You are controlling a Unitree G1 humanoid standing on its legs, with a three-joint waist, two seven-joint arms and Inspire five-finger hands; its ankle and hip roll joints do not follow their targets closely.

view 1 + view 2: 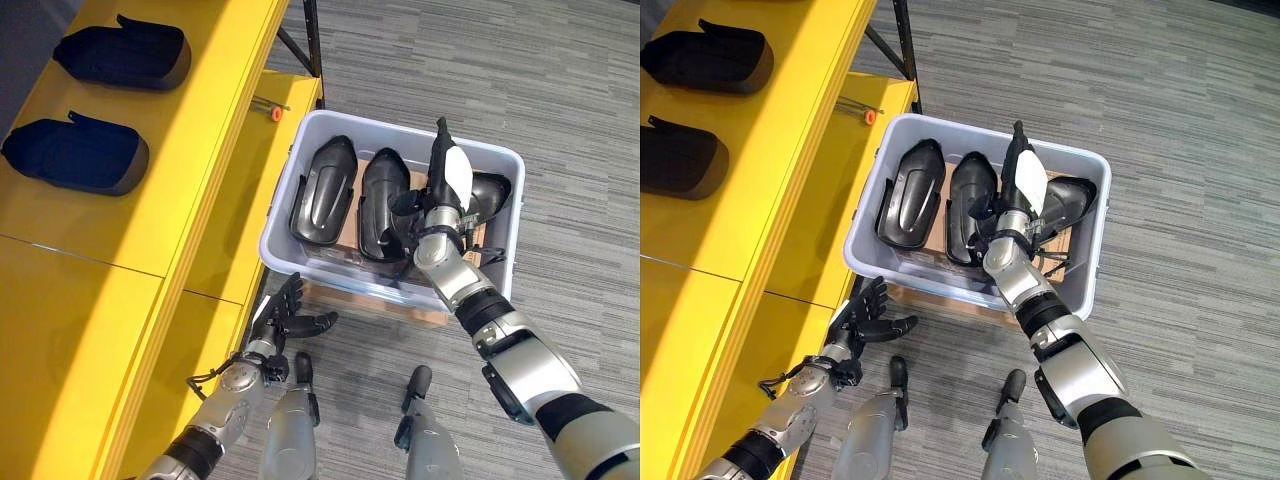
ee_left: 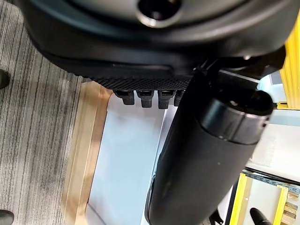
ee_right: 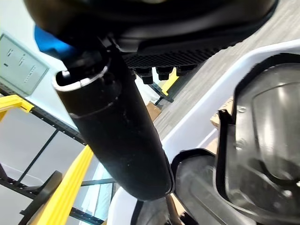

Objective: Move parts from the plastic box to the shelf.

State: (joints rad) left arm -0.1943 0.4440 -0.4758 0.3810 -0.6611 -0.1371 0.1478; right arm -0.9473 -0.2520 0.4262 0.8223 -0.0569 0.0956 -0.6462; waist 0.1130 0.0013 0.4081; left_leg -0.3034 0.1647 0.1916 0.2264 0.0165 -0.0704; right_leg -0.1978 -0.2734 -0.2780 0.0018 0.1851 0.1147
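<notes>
Left eye view: the right hand (image 1: pixel 447 180) is hovering with straight fingers above the plastic box (image 1: pixel 300 180), directly over black parts (image 1: pixel 385 205) lying lengthwise. The left hand (image 1: pixel 285 315), fingers relaxed, is waiting outside the box beside the yellow shelf (image 1: pixel 190 130).

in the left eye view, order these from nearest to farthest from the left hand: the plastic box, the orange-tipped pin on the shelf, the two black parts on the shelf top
From the left hand:
1. plastic box, just ahead and to its right.
2. orange-tipped pin, on the lower shelf level beyond the box's corner.
3. black parts on the shelf top, far left: the nearer, then the farther.
</notes>
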